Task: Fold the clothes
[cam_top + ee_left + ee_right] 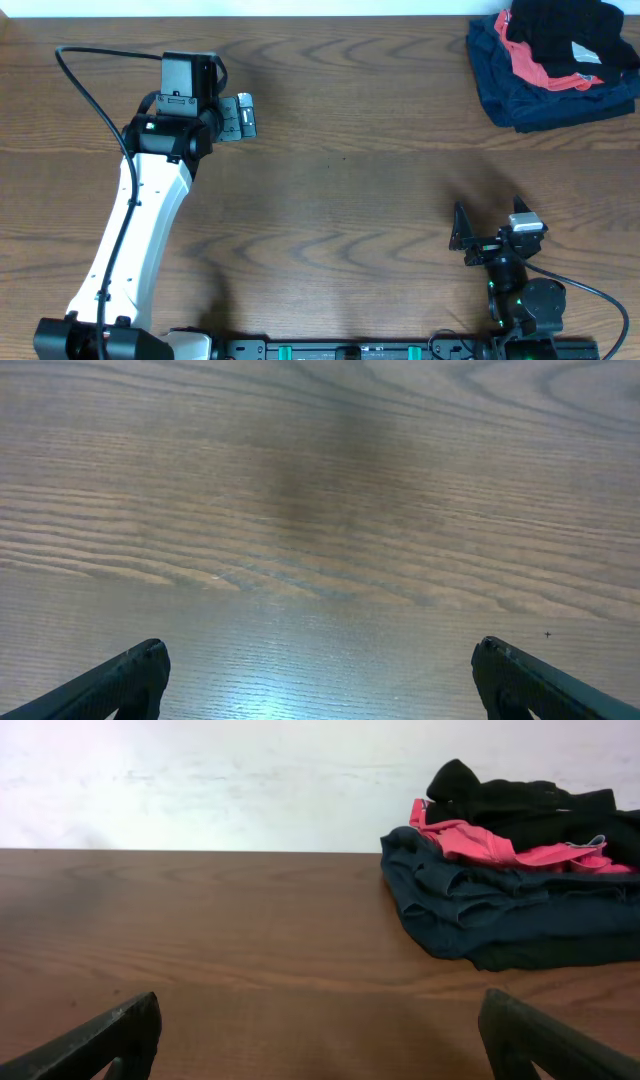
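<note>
The clothes, a black crumpled garment [560,28], lie on top of a pile at the table's far right corner, also seen in the right wrist view [520,800]. My left gripper [240,115] hangs over bare wood at the far left, open with nothing between its fingers [320,656]. Far from the pile, near the front edge at the right, my right gripper [488,216] points toward the clothes. It stands open and empty [320,1008].
Under the black garment lie a red garment [540,70] and a folded dark navy garment [545,100], also seen as red [475,845] and navy [500,910]. The wooden table [350,200] ends at a white wall behind the pile.
</note>
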Tool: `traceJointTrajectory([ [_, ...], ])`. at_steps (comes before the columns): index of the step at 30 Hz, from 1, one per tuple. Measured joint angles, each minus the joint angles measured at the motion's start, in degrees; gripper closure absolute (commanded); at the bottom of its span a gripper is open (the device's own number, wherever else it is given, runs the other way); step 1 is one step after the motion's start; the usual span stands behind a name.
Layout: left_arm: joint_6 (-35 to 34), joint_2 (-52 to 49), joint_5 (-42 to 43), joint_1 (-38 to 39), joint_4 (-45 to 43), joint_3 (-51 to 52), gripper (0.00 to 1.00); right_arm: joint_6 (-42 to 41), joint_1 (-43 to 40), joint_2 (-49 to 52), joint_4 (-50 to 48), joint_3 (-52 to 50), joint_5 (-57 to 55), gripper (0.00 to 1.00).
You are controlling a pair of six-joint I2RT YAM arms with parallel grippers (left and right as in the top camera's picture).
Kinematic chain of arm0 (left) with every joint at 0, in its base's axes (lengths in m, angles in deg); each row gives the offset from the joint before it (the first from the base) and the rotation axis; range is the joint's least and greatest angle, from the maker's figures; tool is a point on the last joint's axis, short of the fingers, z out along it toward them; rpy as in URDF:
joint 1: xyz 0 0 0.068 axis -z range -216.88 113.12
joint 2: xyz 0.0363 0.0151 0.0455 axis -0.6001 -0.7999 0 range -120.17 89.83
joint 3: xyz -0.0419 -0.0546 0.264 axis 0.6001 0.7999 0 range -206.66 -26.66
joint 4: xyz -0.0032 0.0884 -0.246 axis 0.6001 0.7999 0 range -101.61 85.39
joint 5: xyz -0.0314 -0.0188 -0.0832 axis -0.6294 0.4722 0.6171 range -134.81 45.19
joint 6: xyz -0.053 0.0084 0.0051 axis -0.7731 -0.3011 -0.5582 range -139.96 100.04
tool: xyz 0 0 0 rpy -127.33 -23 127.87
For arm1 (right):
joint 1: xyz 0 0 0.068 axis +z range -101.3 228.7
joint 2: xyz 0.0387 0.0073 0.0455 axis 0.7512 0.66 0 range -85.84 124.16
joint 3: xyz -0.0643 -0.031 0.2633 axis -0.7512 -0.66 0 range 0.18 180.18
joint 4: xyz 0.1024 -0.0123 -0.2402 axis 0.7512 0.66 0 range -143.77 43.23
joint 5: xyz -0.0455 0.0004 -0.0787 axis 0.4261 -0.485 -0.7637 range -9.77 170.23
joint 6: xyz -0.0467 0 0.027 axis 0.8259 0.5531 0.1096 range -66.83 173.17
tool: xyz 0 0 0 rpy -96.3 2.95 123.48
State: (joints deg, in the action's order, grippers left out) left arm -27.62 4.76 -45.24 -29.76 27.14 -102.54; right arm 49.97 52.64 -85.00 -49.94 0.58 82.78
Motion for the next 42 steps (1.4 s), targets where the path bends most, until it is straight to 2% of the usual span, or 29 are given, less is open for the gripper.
traceJointTrajectory([
  [32,-0.02,0.0,0.02,0.0,0.87,0.02,0.02,0.0,0.0,0.0,0.0,0.0,0.0,0.01],
  [38,0.2,2.56,0.02,0.0,-8.68,3.8,0.02,0.0,0.02,0.0,0.0,0.0,0.0,0.01],
  [42,1.22,9.2,0.07,-0.15,-16.65,11.17,0.02,0.02,0.11,-0.02,-0.02,0.0,-0.02,0.01],
])
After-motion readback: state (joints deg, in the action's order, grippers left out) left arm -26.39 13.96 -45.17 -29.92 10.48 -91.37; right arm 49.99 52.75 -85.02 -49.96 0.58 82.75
